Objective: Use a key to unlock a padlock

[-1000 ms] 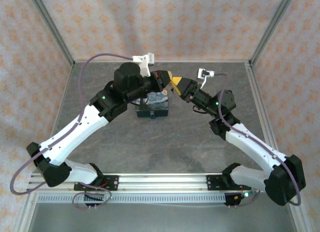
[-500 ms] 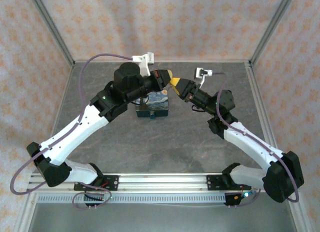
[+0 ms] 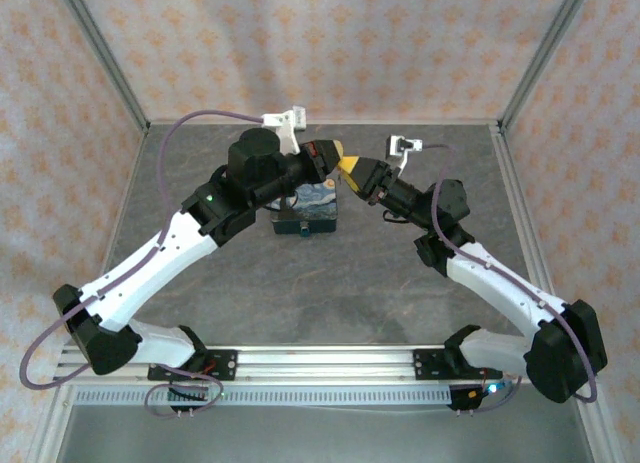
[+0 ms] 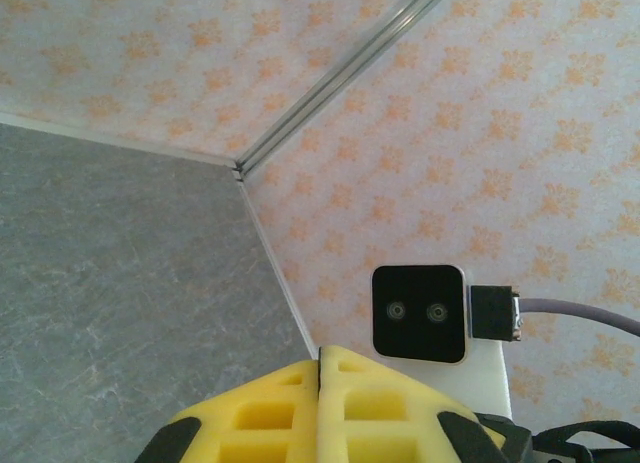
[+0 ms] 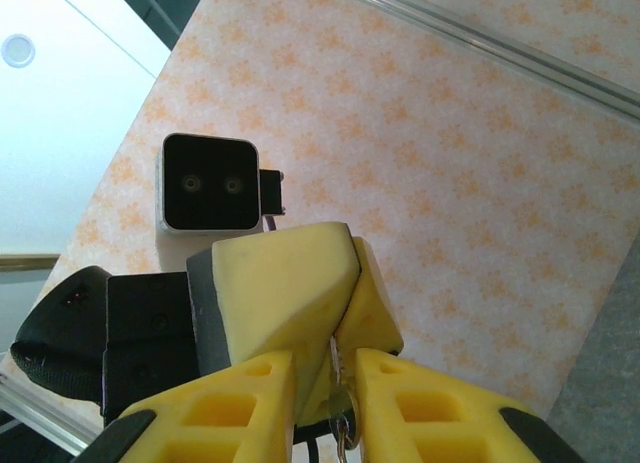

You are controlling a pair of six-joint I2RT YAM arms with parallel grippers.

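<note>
Over counter's far edge | left jaws shut, tips meeting right jaws | probable padlock lies lengthwise between narrow right jaws, grip unclear

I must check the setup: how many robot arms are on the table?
2. The left arm comes from the near left corner, the right arm from the near right; both lean toward the box in the middle.

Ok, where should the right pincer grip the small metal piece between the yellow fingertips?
Likely its flat faces, closing from both sides: the small metal piece shows as a thin sliver in the gap between the fingers of the right pincer, just below the left pincer.
</note>
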